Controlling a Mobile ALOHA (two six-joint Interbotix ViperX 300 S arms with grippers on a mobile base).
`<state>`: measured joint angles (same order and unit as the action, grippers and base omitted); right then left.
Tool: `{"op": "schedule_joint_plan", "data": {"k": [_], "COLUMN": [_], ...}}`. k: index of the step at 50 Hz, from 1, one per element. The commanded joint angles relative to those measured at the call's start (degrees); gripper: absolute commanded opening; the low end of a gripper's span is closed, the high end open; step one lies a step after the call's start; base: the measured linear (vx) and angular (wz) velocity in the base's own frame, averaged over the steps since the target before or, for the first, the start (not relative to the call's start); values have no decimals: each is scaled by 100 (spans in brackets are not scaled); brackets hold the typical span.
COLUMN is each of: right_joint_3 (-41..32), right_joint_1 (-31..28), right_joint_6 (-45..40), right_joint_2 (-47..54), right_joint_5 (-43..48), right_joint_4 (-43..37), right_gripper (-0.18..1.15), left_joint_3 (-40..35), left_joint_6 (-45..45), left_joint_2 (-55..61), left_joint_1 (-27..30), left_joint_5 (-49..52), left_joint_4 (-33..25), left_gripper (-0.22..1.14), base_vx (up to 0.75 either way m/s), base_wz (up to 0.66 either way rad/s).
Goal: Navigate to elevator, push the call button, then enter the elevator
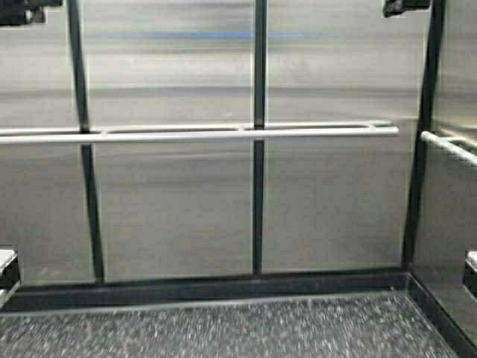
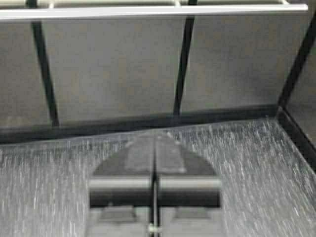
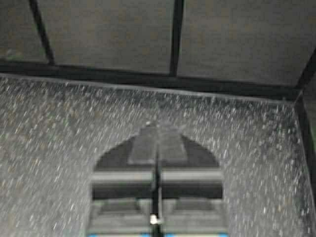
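I am inside the elevator, facing its brushed-steel back wall [image 1: 171, 209], which is split by dark vertical seams. A steel handrail [image 1: 201, 134] runs across it, and the rail also shows in the left wrist view [image 2: 148, 11]. The elevator doors and the call button are out of view. My left gripper [image 2: 154, 140] is shut and empty, held high over the speckled floor [image 2: 256, 168]. My right gripper [image 3: 157, 131] is shut and empty over the same floor [image 3: 59, 138]. In the high view slivers of the arms show at the left edge [image 1: 6, 270] and the right edge [image 1: 471, 272], and the grippers at the top edge.
The right side wall [image 1: 455, 224] carries a second handrail [image 1: 447, 145] and meets the back wall at a dark corner strip [image 1: 421, 149]. A dark skirting [image 1: 223, 287] runs along the wall's foot. Speckled dark floor [image 1: 223, 328] lies between me and the wall.
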<state>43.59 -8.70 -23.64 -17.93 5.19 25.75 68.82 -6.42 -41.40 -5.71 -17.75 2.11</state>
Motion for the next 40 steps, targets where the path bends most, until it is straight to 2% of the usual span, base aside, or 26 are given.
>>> {"op": "schedule_joint_plan", "data": {"k": [1,9,23,40], "right_joint_3": [-123,132,62,220], "right_joint_1": [-26,-26,-26,-26], "right_joint_6": [26,79,114,114], "right_joint_2": [-211,-501,-536,-615], "right_joint_5": [62,53,105,105], "right_joint_4": [9,18,18,18], "right_gripper": [5,5,5,5], "left_joint_3": [-123,-97,-123,-132], "left_joint_6": [-9,-88,-26,-44], "left_joint_2": [-18,-53,53,255], "left_joint_1": [9,9,9,9], "left_joint_5": [-44,-44,-70,-114], "left_joint_4": [0,-9,18,26], "left_gripper": [2,2,2,2], "base_vx": [40,39,37,34], "base_wz": [3,6,8,35]}}
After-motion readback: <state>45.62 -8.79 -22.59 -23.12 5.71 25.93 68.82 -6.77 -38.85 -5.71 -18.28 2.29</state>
